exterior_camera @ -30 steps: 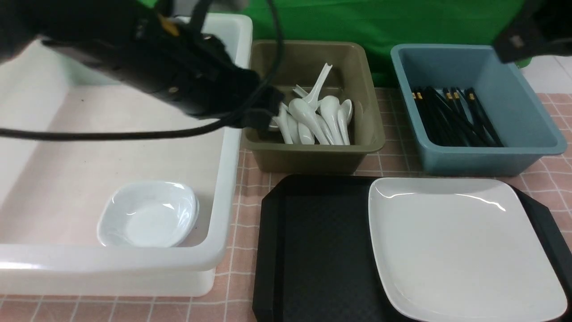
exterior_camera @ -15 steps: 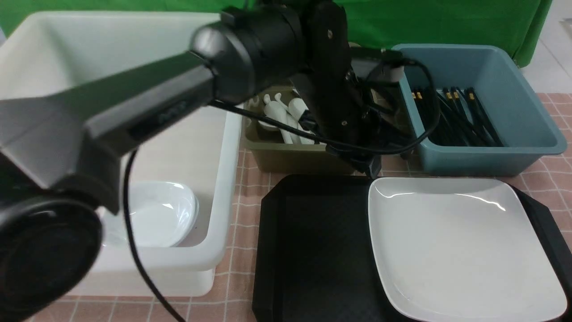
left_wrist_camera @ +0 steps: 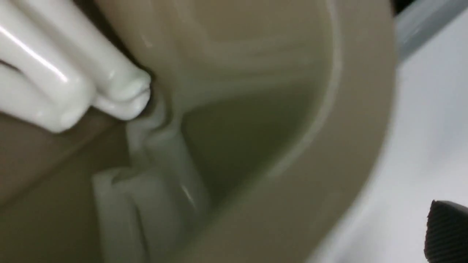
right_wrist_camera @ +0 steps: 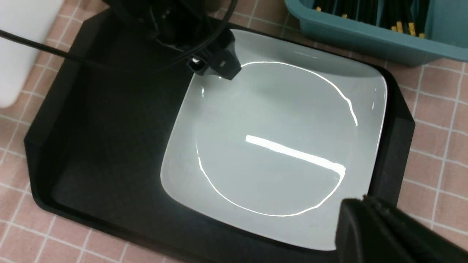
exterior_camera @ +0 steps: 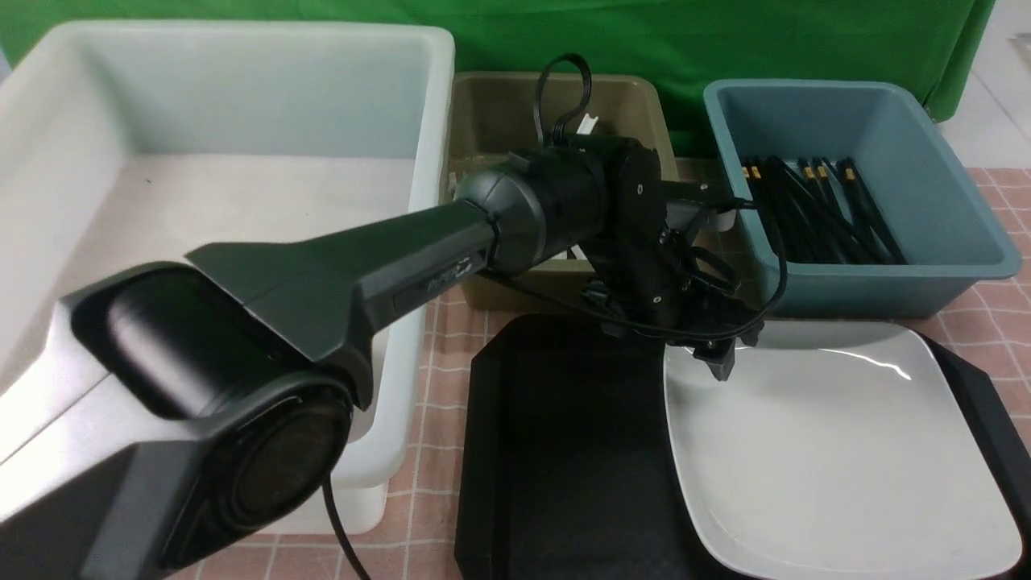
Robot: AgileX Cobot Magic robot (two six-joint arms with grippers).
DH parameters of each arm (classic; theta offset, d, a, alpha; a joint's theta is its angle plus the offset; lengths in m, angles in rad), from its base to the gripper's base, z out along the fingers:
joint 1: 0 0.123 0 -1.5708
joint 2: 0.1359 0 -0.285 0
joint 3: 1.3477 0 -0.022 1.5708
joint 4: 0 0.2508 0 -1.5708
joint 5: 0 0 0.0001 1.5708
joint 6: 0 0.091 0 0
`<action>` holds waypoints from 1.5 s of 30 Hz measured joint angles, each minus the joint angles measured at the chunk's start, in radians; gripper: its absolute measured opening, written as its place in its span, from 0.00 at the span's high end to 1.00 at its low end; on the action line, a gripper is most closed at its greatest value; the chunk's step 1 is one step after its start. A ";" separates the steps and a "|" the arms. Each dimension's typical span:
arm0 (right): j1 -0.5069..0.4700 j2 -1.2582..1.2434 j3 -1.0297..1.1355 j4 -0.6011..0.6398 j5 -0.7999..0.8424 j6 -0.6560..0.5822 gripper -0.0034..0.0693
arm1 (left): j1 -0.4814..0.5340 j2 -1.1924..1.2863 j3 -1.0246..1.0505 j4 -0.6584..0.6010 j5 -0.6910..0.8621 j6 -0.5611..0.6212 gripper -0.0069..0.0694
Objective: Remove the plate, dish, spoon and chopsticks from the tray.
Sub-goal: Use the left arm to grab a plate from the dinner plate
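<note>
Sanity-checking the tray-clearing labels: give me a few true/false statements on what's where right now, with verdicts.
1. The plate lies on the tray. True.
2. The chopsticks lie on the tray. False: they are in the blue bin.
3. Spoons lie in the tan bin. True.
4. The right pincer grips the plate. False: it is shut and holds nothing.
5. The left pincer is at the plate's far left corner. True.
</note>
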 joint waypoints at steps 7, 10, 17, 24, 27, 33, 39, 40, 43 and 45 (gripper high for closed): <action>0.000 0.000 0.000 0.000 -0.002 -0.009 0.91 | 0.005 0.026 -0.002 -0.004 -0.052 -0.001 0.32; 0.000 0.000 0.000 0.001 -0.011 -0.010 0.91 | 0.005 0.035 -0.006 -0.018 -0.062 -0.001 0.41; 0.000 0.000 0.000 0.001 -0.019 -0.010 0.91 | 0.015 0.037 -0.013 -0.047 -0.009 -0.023 0.72; 0.000 0.000 0.000 0.002 -0.019 -0.010 0.91 | 0.013 -0.012 -0.010 -0.018 0.111 -0.013 0.74; 0.000 0.000 0.000 0.002 -0.019 -0.011 0.91 | 0.013 -0.071 -0.010 -0.012 0.168 0.017 0.80; 0.000 -0.005 0.000 0.014 -0.019 -0.030 0.91 | 0.011 -0.185 -0.010 -0.003 0.220 0.060 0.88; 0.000 -0.020 -0.042 0.077 -0.017 -0.067 0.91 | 0.011 -0.316 -0.010 0.041 0.243 0.094 0.90; 0.000 -0.020 -0.051 0.089 -0.016 -0.073 0.91 | 0.011 -0.331 -0.010 0.042 0.247 0.096 0.90; 0.000 -0.020 -0.080 0.140 -0.004 -0.100 0.91 | 0.011 -0.386 -0.008 0.053 0.262 0.115 0.90; 0.000 -0.020 -0.091 0.176 -0.001 -0.123 0.91 | 0.011 -0.413 -0.006 0.063 0.264 0.126 0.90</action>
